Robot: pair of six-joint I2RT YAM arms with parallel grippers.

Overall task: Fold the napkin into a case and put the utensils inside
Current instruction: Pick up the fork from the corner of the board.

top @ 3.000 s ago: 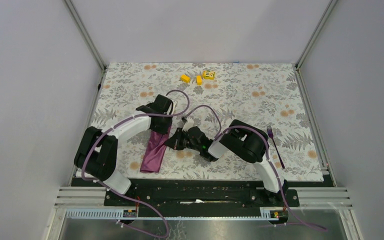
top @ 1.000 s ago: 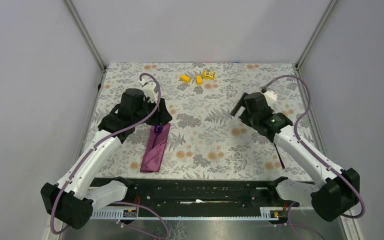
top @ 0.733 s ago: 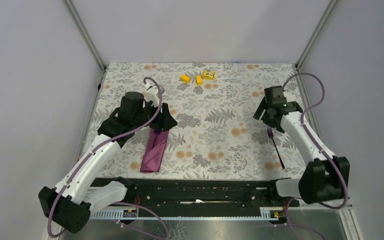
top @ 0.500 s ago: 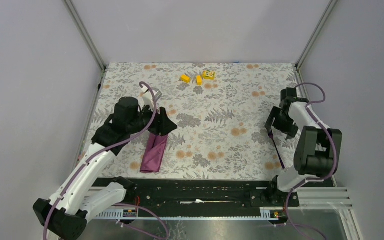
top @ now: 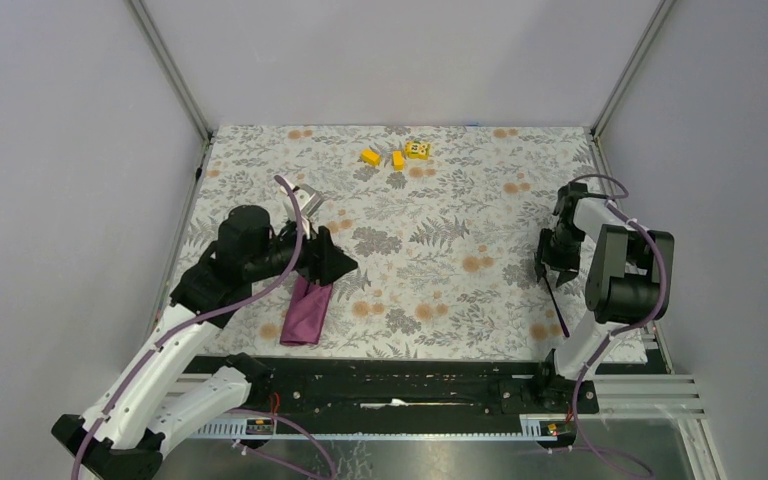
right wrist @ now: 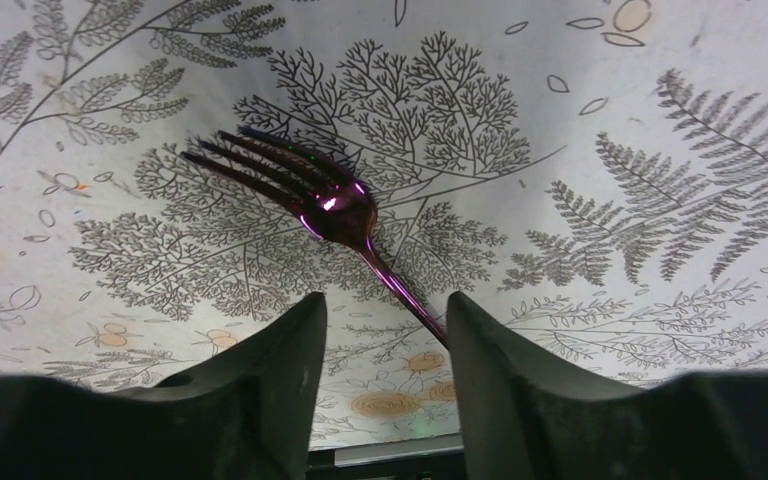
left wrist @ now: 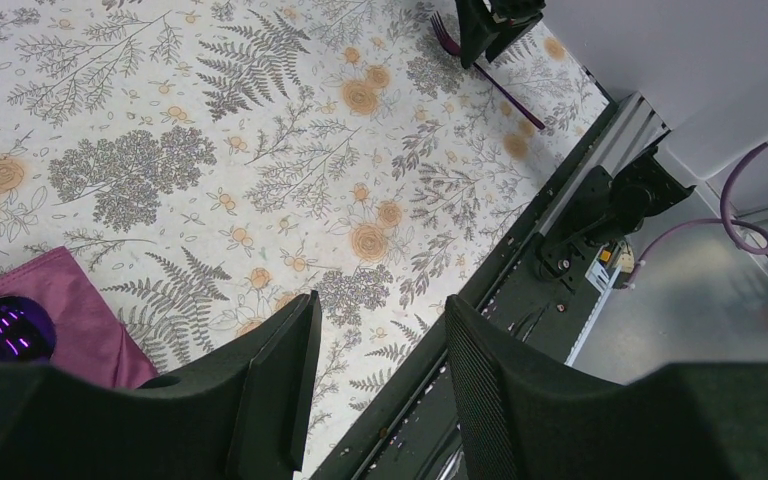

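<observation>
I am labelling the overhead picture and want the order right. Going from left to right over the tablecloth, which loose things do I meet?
Folded purple napkin → yellow blocks → purple fork

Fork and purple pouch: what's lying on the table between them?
Nothing but bare flowery tablecloth between the pouch and the fork, as the top view shows. The yellow blocks sit farther back, not between them.
</observation>
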